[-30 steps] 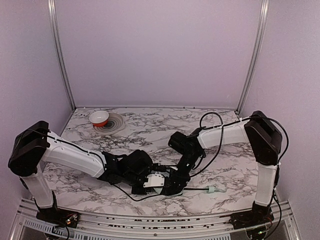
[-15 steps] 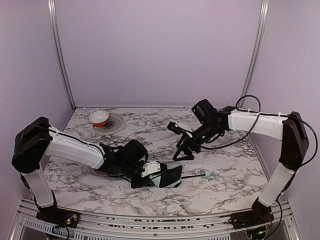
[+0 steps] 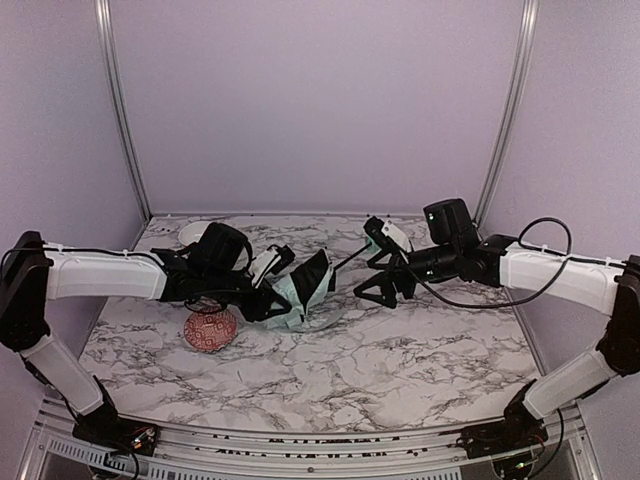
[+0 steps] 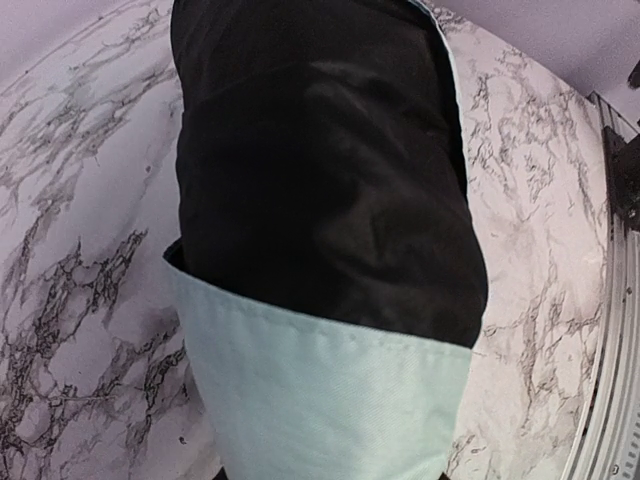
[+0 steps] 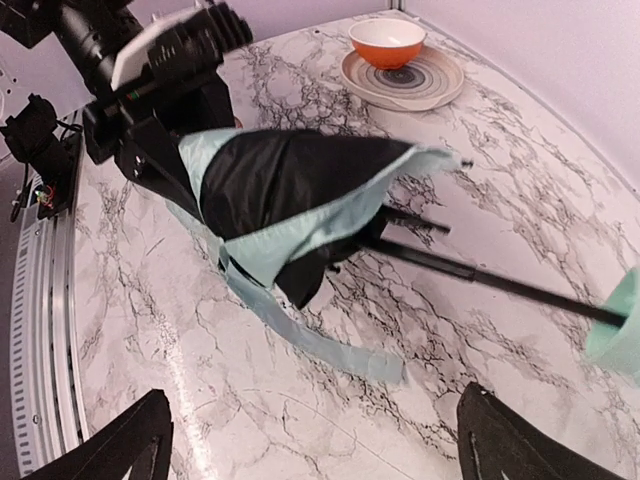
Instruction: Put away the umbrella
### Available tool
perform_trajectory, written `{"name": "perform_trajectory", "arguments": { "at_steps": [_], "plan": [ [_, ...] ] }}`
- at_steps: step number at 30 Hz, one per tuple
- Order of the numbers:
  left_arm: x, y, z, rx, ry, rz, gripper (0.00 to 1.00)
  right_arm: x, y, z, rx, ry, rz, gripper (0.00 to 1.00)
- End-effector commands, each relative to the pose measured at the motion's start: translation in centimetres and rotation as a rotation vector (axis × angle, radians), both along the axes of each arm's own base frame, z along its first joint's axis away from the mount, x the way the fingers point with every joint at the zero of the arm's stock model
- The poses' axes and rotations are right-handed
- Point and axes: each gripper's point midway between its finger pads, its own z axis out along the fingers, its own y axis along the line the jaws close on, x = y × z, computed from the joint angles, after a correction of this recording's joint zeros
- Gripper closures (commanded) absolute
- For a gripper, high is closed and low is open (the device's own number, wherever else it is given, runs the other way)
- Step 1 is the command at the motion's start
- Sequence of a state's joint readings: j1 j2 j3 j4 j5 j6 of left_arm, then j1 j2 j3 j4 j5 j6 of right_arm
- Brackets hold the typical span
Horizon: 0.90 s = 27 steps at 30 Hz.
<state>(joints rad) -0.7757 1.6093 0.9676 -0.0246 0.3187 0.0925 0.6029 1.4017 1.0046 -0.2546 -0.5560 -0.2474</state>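
Left gripper is clamping the bunched end of the umbrella near the middle of the marble table. We are judging this from the overhead and right wrist views, because in the left wrist view the fabric is filling the middle of the picture and hiding the fingers. The canopy is showing as a loose folded bundle, pale mint-green outside with black lining exposed, and it is tilting with its open end toward the right arm. A thin black shaft is running out of the bundle to the right and ending in a small mint-green handle at the right edge of the right wrist view. A mint-green strap is trailing from the canopy down onto the marble. We cannot tell whether the canopy itself is resting on the table or being held just above it. Right gripper is hanging near the handle end with its jaws spread wide apart and gripping nothing. In its own camera the black fingers are showing at the two bottom corners with bare marble between them. An orange bowl is sitting on a ringed plate in the far left corner, well apart from the umbrella. A round red patterned object is lying on the table just beside the left arm.
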Motion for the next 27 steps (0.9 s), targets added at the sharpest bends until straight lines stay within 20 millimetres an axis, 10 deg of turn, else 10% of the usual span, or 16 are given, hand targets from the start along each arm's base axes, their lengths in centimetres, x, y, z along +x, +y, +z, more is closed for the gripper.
{"name": "perform_trajectory", "arguments": {
  "at_steps": [1,9,19,27],
  "plan": [
    [1.0,-1.3,9.7,-0.2,-0.111,0.004,1.0,-0.4,1.5,4.0,0.167,-0.11,0.015,0.05],
    [-0.5,-0.7,18.7,-0.303,-0.228,-0.046,1.0,-3.3,4.5,4.3,0.234,-0.2,0.157,0.06],
    [-0.8,0.3,22.5,-0.309,-0.279,-0.031,1.0,-2.7,8.5,1.9,0.251,-0.102,0.17,0.08],
    [-1.3,0.4,23.5,-0.323,-0.308,-0.053,1.0,-3.2,9.2,-1.7,0.212,-0.014,0.217,0.63]
  ]
}}
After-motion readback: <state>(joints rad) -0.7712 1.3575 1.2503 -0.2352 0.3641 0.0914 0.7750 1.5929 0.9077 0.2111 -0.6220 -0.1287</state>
